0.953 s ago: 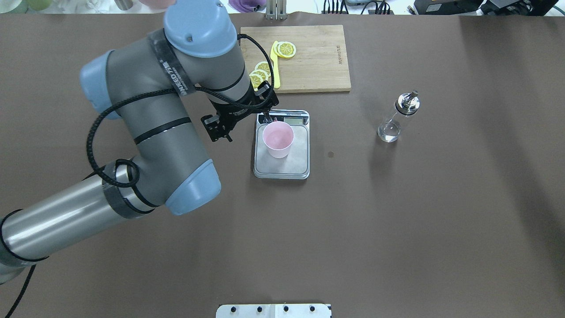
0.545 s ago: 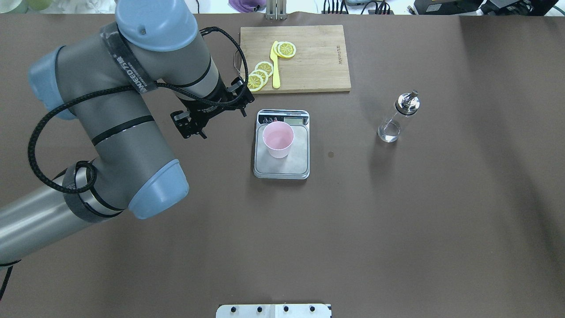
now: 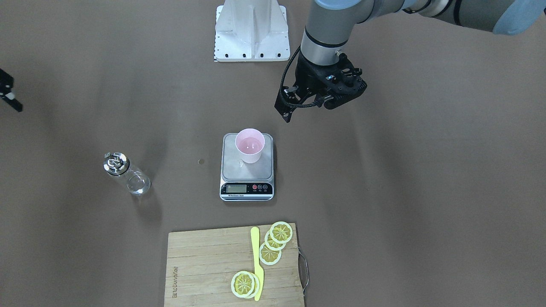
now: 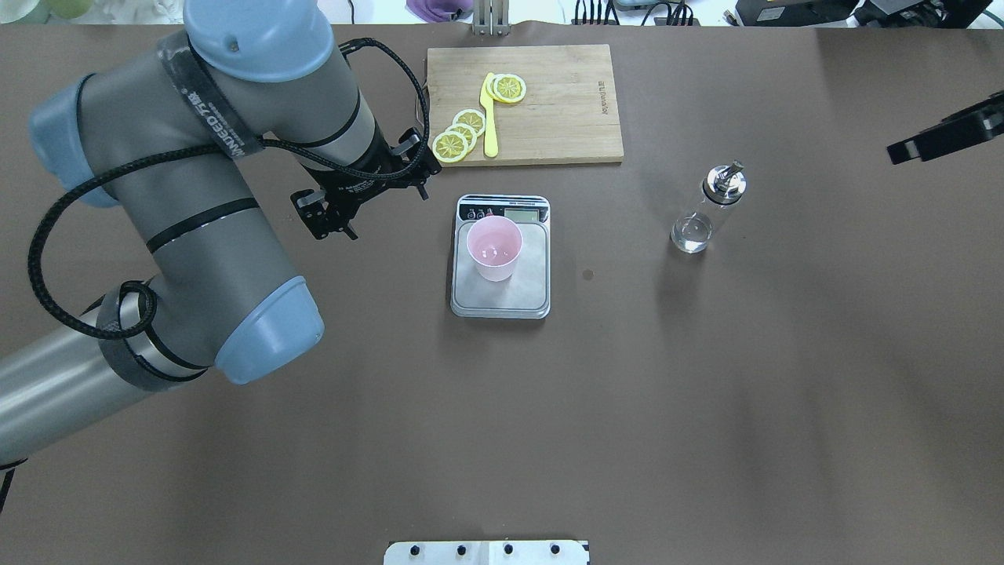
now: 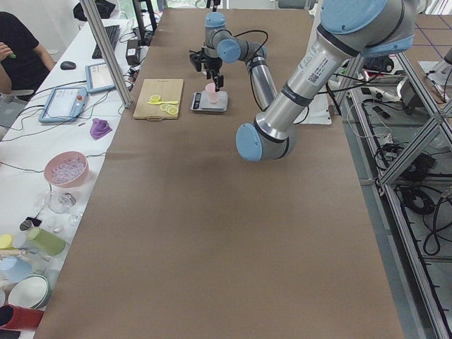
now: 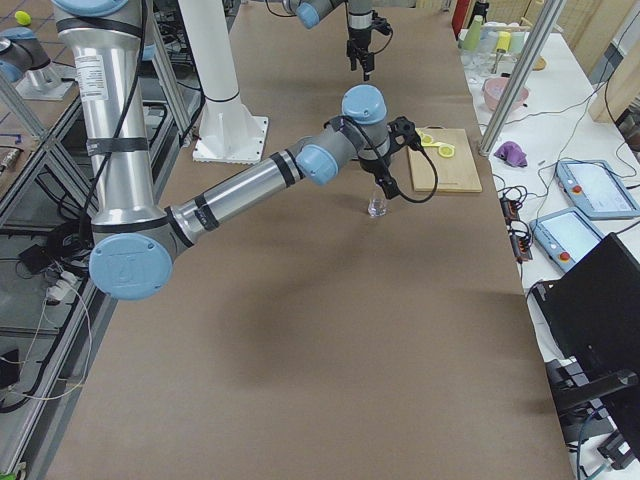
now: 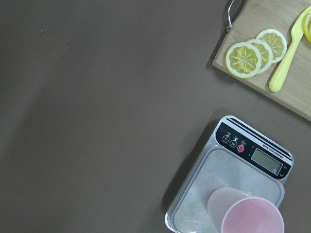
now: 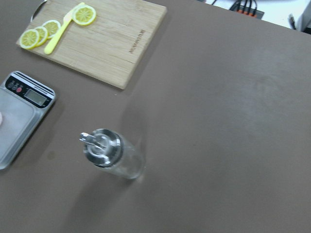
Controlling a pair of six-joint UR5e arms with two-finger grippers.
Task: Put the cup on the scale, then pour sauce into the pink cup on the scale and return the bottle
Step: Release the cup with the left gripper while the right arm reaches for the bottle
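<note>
A wooden cutting board (image 4: 557, 110) lies on a brown table (image 4: 706, 408). On the board, a yellow plastic knife (image 4: 490, 129) rests between three overlapping lemon slices (image 4: 461, 133) and another slice (image 4: 510, 88) beside its tip.

Bright, even light; soft shadows.

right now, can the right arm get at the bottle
Probably yes. The bottle stands upright alone on bare table, apart from the scale and the cutting board, and the right gripper hangs off to its side with nothing between them. The left arm is beyond the scale, out of the way.
</note>
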